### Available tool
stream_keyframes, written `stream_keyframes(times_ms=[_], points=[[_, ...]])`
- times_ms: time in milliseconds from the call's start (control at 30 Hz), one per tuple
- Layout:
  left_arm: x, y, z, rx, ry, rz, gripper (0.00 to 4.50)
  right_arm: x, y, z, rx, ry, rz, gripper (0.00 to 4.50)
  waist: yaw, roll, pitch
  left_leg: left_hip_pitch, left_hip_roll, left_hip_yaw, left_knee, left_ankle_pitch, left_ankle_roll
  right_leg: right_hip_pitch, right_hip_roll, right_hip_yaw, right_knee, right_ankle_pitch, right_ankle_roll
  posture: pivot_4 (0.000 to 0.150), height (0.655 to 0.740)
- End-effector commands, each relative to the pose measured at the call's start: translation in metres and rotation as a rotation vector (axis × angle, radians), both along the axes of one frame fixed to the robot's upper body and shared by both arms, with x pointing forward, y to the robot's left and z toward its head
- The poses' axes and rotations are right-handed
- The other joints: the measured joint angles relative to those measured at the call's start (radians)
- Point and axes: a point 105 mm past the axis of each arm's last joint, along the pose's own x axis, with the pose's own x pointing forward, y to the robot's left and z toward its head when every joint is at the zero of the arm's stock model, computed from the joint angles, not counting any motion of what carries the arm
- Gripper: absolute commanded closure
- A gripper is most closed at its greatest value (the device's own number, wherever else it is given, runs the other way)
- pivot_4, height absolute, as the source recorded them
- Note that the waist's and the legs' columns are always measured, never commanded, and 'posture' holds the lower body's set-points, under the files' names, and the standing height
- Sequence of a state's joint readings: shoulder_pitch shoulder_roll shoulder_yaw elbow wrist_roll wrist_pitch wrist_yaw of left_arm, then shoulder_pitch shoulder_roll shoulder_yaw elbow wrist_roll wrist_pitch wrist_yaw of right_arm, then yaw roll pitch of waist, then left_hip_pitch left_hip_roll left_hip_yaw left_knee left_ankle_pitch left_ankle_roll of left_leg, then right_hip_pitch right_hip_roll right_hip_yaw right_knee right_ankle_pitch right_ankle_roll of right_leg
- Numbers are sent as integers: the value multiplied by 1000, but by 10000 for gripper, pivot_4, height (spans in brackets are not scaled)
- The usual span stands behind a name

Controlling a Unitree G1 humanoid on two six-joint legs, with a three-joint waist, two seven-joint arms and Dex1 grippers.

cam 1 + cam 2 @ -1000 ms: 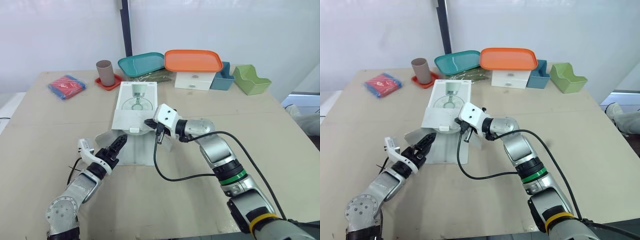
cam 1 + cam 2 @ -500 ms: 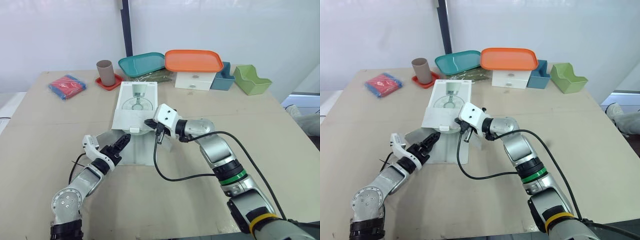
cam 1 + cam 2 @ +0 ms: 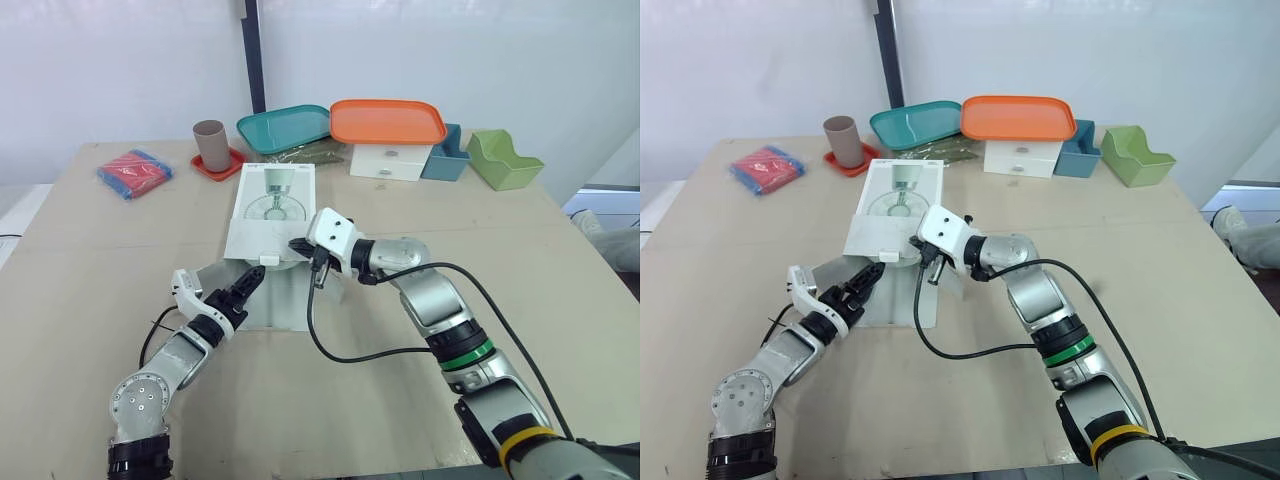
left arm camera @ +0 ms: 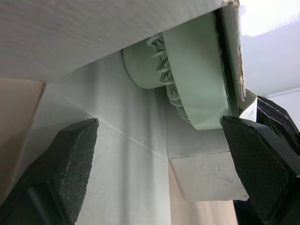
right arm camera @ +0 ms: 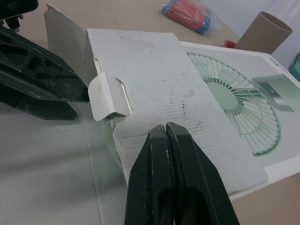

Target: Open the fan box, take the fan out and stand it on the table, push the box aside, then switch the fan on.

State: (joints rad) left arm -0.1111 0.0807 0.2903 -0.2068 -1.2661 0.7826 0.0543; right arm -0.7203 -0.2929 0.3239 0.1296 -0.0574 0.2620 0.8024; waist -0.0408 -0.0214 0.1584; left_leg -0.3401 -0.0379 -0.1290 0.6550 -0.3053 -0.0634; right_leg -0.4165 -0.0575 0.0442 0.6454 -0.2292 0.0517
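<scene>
The white fan box (image 3: pixel 270 205) lies flat mid-table, a fan picture on its top, its near end open with flaps (image 3: pixel 280 300) spread on the table. My left gripper (image 3: pixel 245 288) is open at that mouth. Inside, the pale green fan (image 4: pixel 192 89) sits under the lid, between the left fingers (image 4: pixel 70 159). My right gripper (image 3: pixel 298 245) is shut, its tips resting on the box top's near edge (image 5: pixel 159 79) beside a small tab (image 5: pixel 108 96). The left gripper's black fingers (image 5: pixel 42 89) show just beyond that edge.
Along the far side stand a red-blue packet (image 3: pixel 134 172), a brown cup on a red coaster (image 3: pixel 211 146), a teal tray (image 3: pixel 285 127), an orange tray on a white drawer unit (image 3: pixel 388 121), a blue bin (image 3: pixel 446 155) and a green bin (image 3: pixel 503 158). A black cable (image 3: pixel 340 350) loops below the right arm.
My left gripper has moved only slightly at the box's open end, its fingers still at the mouth. The right gripper and the box have stayed put.
</scene>
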Motion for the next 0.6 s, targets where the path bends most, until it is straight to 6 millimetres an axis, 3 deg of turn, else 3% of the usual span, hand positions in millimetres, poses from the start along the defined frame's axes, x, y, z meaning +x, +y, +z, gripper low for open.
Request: stream_keyframes(times_ms=[33, 600], points=[[1, -5, 12, -35, -53, -23, 653, -5, 4, -2, -11, -1, 21, 45000, 0, 0, 0, 0, 0, 0, 0, 0, 0, 0, 0, 0, 0, 0, 0, 1500, 7400], [10, -10, 13, -70, -73, -35, 653, -3, 2, -2, -13, -2, 10, 45000, 0, 0, 0, 0, 0, 0, 0, 0, 0, 0, 0, 0, 0, 0, 0, 1500, 7400]])
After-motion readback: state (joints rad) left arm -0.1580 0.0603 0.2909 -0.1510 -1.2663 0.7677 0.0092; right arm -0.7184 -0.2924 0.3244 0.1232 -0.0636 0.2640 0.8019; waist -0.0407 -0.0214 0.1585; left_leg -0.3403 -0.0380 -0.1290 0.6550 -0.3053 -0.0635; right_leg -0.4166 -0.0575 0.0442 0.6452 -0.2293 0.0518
